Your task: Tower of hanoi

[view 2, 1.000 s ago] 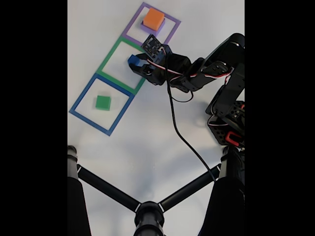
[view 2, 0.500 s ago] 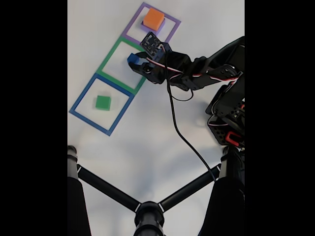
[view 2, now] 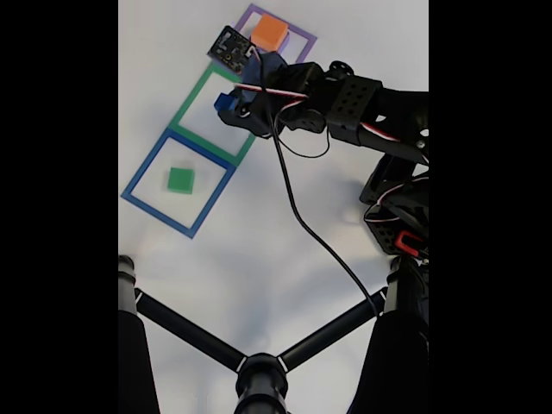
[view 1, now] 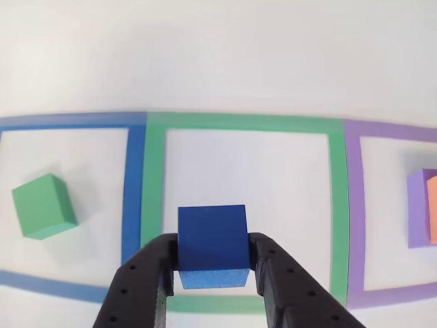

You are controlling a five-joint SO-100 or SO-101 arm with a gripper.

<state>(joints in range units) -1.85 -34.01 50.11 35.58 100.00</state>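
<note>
My gripper (view 1: 212, 273) is shut on a dark blue cube (view 1: 212, 240), held between its black fingers (view 1: 145, 281) over the near edge of the green square outline (view 1: 336, 205). A green cube (view 1: 43, 206) lies inside the blue square outline (view 1: 134, 178) on the left. At the right edge an orange cube (view 1: 431, 208) sits on a purple block (view 1: 417, 205) inside the purple square outline (view 1: 351, 212). In the fixed view my gripper (view 2: 231, 105) holds the blue cube (view 2: 226, 101) over the green square (view 2: 191, 101), with the orange cube (view 2: 270, 33) and green cube (view 2: 180, 179) beside it.
A black tripod stand (view 2: 259, 366) spreads its legs across the lower part of the fixed view. A black cable (view 2: 302, 216) trails from the arm over the white table. The arm's base (view 2: 401, 207) sits at the right.
The arm has stretched forward and to the left in the fixed view, carrying the blue cube further over the green square. The wrist camera board has swung toward the purple square.
</note>
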